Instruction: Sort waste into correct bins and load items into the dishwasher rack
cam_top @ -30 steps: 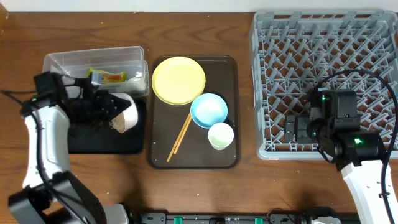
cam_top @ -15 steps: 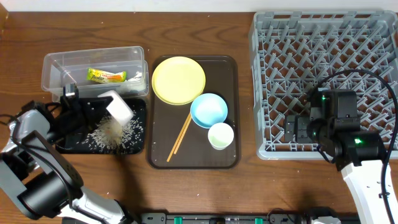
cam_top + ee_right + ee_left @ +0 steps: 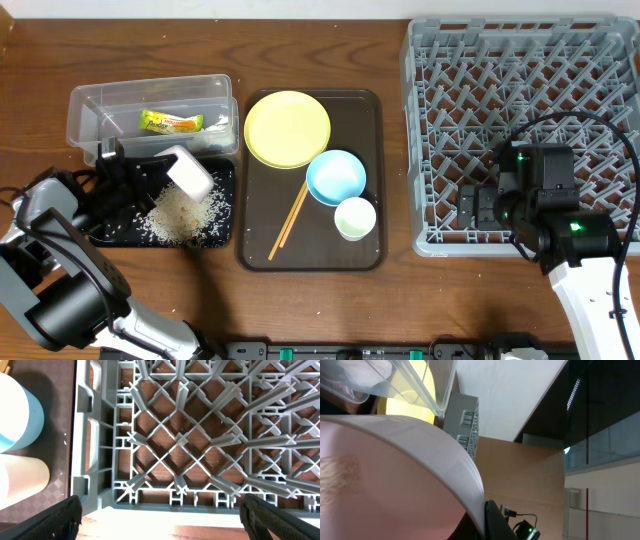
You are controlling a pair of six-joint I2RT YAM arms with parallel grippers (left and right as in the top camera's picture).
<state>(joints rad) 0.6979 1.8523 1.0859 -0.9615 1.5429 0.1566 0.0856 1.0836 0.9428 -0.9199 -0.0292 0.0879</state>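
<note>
- Grip first: my left gripper point(image 3: 150, 172) is clamped on the rim of the white bowl point(image 3: 190, 172) and holds it tipped on its side above the black tray point(image 3: 110, 235). In the left wrist view the bowl's wall fills the lower left of the frame, and I can see only part of the jaws themselves.
- My right gripper point(image 3: 162, 522) is spread wide and holds nothing. It hovers over the near edge of the dishwasher rack point(image 3: 520, 70), fingertips at the two lower corners of its own view.
- Below the bowl's mouth the rice scraps point(image 3: 180, 212) lie scattered in the black tray. I cannot tell whether any rice remains inside the bowl.
- Just behind that tray, the snack wrapper point(image 3: 172, 123) lies in the clear tub point(image 3: 90, 100).
- I judge the waste sorting to be about finished.
- Loading has not begun: I see nothing in the rack.
- The yellow plate point(image 3: 287, 128), blue bowl point(image 3: 336, 176), small cup point(image 3: 355, 217) and chopsticks point(image 3: 292, 218) all sit on the brown serving tray point(image 3: 370, 110), between the bins and the rack.
- The white bowl in my left grip has yet to cross over too.
</note>
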